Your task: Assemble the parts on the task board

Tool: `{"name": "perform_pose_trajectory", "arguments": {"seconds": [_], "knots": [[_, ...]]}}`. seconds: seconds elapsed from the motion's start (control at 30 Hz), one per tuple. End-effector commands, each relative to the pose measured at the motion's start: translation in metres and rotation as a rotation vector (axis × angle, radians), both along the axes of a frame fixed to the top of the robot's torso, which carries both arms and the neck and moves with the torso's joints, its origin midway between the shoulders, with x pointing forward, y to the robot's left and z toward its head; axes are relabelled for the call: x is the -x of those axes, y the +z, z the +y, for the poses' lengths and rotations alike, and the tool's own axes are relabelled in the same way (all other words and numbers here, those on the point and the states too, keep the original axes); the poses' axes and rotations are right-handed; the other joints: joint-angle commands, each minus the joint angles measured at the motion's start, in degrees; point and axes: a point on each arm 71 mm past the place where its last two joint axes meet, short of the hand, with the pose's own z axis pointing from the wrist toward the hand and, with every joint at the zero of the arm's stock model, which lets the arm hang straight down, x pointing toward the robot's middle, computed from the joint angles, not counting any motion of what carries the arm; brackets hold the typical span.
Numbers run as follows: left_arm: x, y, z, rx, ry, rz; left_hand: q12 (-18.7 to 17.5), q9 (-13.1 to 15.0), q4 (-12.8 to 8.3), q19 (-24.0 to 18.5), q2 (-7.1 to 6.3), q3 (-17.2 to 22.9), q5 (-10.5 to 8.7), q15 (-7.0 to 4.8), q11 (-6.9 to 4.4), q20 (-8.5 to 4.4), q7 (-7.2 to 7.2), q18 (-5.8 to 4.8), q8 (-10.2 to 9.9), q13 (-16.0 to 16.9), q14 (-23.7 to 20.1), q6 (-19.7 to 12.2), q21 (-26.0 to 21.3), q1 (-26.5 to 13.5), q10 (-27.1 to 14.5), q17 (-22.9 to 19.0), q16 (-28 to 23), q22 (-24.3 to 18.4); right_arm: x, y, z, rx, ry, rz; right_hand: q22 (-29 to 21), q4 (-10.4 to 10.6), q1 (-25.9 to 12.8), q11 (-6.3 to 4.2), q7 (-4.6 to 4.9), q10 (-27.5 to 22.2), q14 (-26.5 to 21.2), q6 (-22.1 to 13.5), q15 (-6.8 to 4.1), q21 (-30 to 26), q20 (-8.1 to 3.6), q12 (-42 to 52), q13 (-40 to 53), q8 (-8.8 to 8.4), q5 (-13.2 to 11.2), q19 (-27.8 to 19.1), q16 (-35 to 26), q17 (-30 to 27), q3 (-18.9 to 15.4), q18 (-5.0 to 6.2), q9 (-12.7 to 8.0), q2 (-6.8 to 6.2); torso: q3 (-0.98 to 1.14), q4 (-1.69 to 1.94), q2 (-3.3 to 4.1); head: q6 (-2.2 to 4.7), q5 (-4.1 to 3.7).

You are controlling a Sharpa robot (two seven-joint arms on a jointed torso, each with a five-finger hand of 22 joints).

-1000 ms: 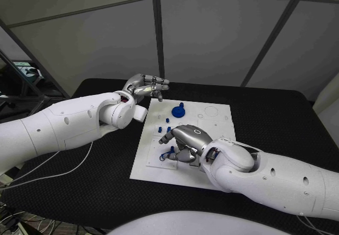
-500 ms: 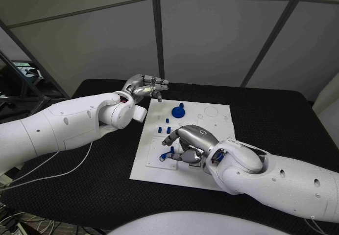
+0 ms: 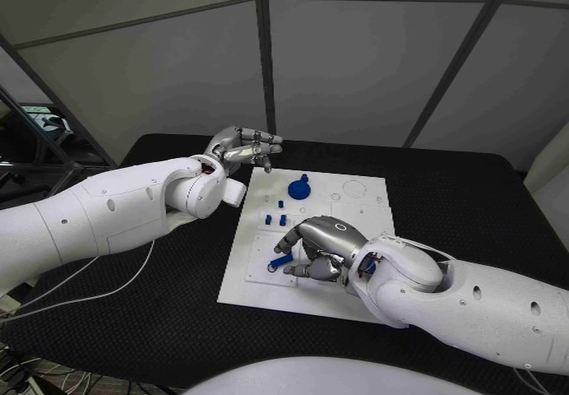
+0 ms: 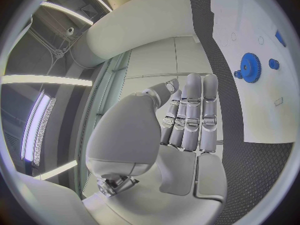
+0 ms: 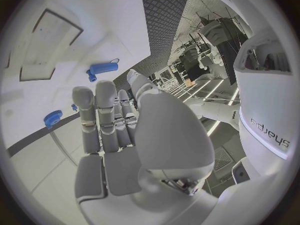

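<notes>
The white task board (image 3: 363, 216) lies in the middle of the black table. A blue gear (image 3: 300, 188) stands near its far edge, with small blue pegs (image 3: 275, 219) upright further in. A blue cylindrical part (image 3: 279, 262) lies loose on the board's near left area. My right hand (image 3: 318, 247) hovers over that area with its fingers bent down just beside the part, holding nothing. In the right wrist view the part (image 5: 102, 68) lies beyond the fingertips (image 5: 105, 89). My left hand (image 3: 243, 148) is raised off the board's far left corner, fingers side by side and empty.
A shallow rectangular recess (image 5: 37, 60) sits in the board close to the loose part. Round outlines (image 3: 353, 188) mark the board's far right area. The black table (image 3: 474, 206) extends on all sides of the board. The left wrist view shows the gear (image 4: 251, 67).
My right hand has drawn back a little toward the robot and off the blue cylindrical part, which stays lying on the board. The left hand has not moved.
</notes>
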Motion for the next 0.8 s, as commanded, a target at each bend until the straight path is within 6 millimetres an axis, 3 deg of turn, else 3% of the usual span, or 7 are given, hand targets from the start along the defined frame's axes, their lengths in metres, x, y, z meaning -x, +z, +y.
{"name": "perform_pose_trajectory", "arguments": {"seconds": [0.03,0.23,0.8], "knots": [[0.0,0.001,-0.001,0.006,-0.008,-0.003,0.34,-0.02,-0.01,-0.26,0.44,-0.22,0.26,0.12,0.1,0.07,0.06,0.36,0.23,-0.06,-0.29,-0.14,-0.37,-0.18,-0.42,-0.06,0.11,-0.1,0.0,-0.004,0.005,0.08,0.047,-0.016,0.07,-0.42,0.37,-0.1,-0.15,-0.29,-0.35,-0.22,-0.04,-0.12,-0.04,-0.35,-0.07,-0.33,-0.17,-0.3,0.28,0.3,0.09,1.12,-0.05,-0.05,-0.02,0.08,0.05,0.01,0.02],[0.0,0.001,-0.001,0.006,-0.009,-0.002,0.34,-0.02,-0.01,-0.26,0.44,-0.22,0.26,0.12,0.1,0.07,0.06,0.36,0.23,-0.06,-0.29,-0.14,-0.37,-0.18,-0.42,-0.06,0.11,-0.1,-0.004,-0.01,0.011,0.151,0.055,-0.027,1.1,-0.66,0.8,-0.19,-0.27,0.17,0.13,0.03,-0.09,0.71,-0.11,-0.35,-0.02,-0.21,-0.02,0.37,1.38,1.39,0.45,0.92,0.01,0.27,-0.11,0.04,0.05,-0.03,0.01],[0.0,0.001,0.0,0.006,-0.01,0.0,0.45,-0.01,-0.15,-0.27,0.44,-0.24,0.26,0.1,0.09,0.06,0.04,0.37,0.29,-0.05,-0.32,-0.14,-0.36,-0.06,-0.44,-0.17,0.16,-0.09,-0.01,-0.012,0.023,0.173,0.038,-0.07,2.11,-1.03,1.58,-0.14,-0.21,0.74,0.51,0.39,-0.09,1.64,-0.19,-0.7,-0.08,-0.19,-0.4,1.07,2.39,2.1,1.84,0.74,0.03,0.94,-0.02,0.03,0.1,-0.11,0.19]]}}
